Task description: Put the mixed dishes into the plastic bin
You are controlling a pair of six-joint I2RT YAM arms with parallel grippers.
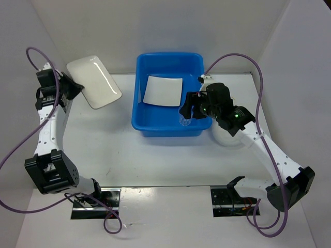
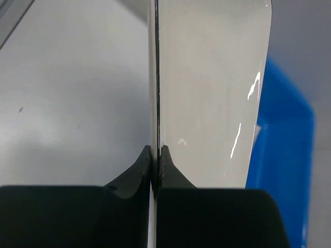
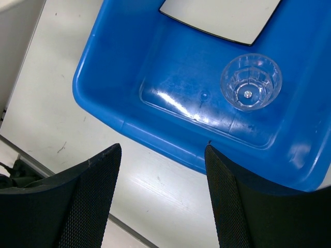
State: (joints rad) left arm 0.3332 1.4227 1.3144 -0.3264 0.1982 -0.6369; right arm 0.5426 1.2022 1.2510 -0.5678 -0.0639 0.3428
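Pinching white plate [image 1: 94, 81] edgewise, left claw [image 2: 155, 152] hangs apart from bin [image 1: 138, 103].

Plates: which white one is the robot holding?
The rounded plate, clamped at its edge by the left gripper, left of the bin. The square dark-rimmed plate lies inside the bin, untouched.

The white table [image 1: 155, 160] carries the blue bin [image 1: 165, 129] at its far middle, sitting flat. Just right of the bin's near right corner lies a pale round dish [image 1: 223, 138], partly hidden.
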